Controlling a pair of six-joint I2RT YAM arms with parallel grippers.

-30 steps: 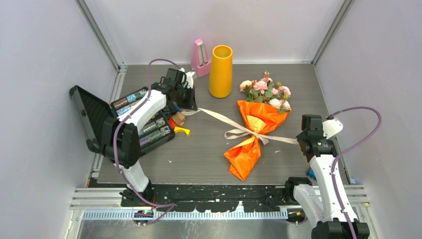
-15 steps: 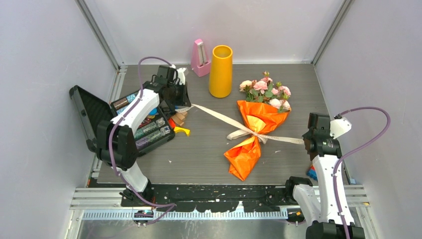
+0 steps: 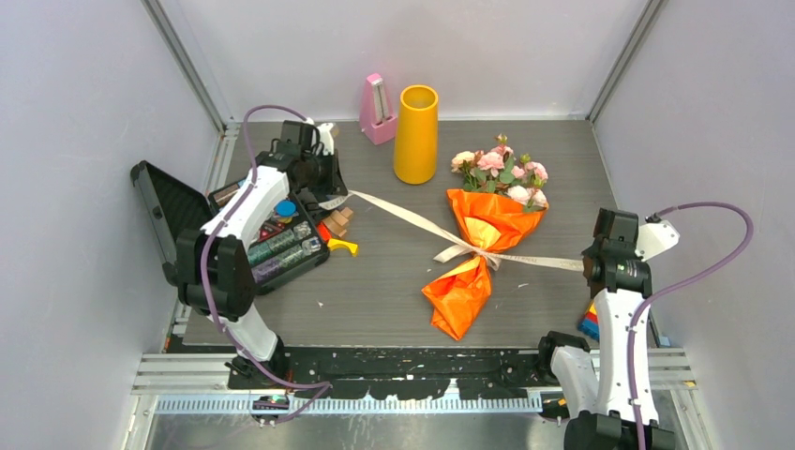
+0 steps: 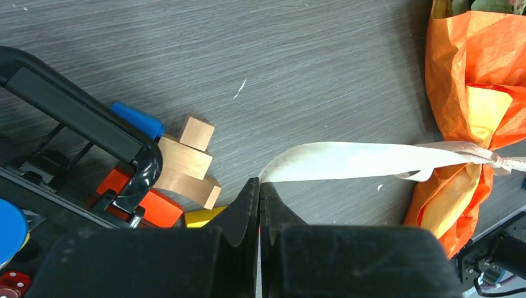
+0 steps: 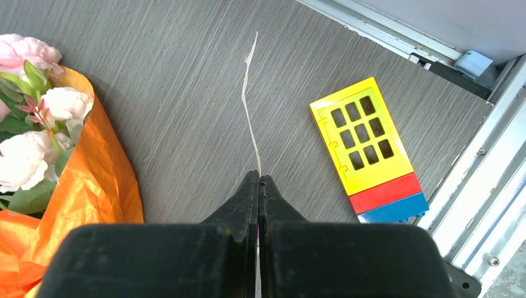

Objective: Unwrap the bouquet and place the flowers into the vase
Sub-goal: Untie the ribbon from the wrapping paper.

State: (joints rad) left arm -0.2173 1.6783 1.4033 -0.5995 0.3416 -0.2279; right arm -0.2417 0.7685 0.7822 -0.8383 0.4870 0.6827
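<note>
Orange crinkled paper wraps the bouquet [image 3: 487, 220], which lies on the grey worktop [image 3: 375, 281] with its twisted tail toward the near edge and the flowers [image 3: 502, 169] fanned toward the back. A beige ribbon [image 3: 412, 217] is knotted round its waist, each end drawn out taut to one side. The right pincer [image 5: 258, 181] is clamped together on the thin end near the right edge. The left pincer [image 4: 259, 186] is pinched tight on the broad end, farther back on the left. Held so, opposite pulls should slip the knot, which looks not yet undone.

Near the right pincer lies a yellow window brick [image 5: 363, 146]. By the left one sit wooden blocks [image 4: 189, 164] and an open black case [image 3: 159, 216], none touching the ribbon. Farthest back stands the yellow-orange vase [image 3: 416, 134], upright and apart from the flowers, with a pink metronome [image 3: 377, 110] beside it.
</note>
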